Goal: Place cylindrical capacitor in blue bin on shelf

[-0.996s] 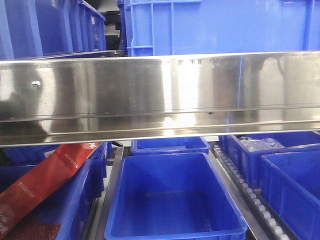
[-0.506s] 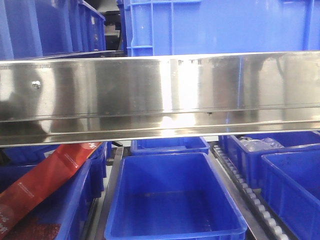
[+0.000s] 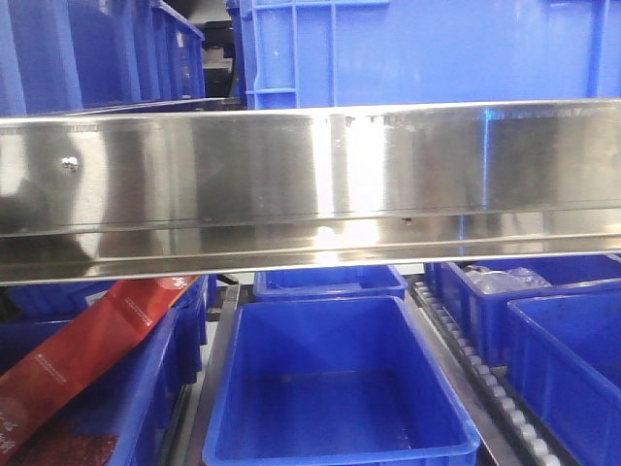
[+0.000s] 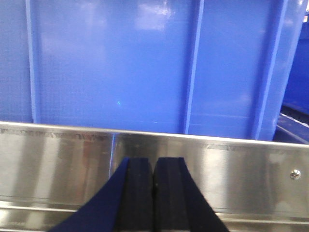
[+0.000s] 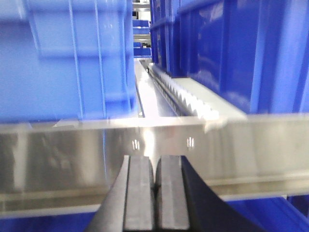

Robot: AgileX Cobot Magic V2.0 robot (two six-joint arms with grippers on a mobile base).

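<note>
A bright blue bin (image 3: 340, 388) with a thick rim sits on the lower shelf, centre of the front view, and looks empty. No capacitor shows in any view. My left gripper (image 4: 153, 166) is shut with nothing between its pads, facing the steel shelf rail (image 4: 231, 164) below a large blue tote (image 4: 145, 67). My right gripper (image 5: 156, 166) is shut and empty too, facing the same kind of steel rail (image 5: 251, 145). Neither gripper shows in the front view.
A wide steel shelf rail (image 3: 310, 184) crosses the front view. Blue totes (image 3: 427, 49) stand on the upper shelf. A red package (image 3: 87, 349) lies in the left lower bin. More blue bins (image 3: 563, 359) and a roller track (image 3: 485, 374) are at right.
</note>
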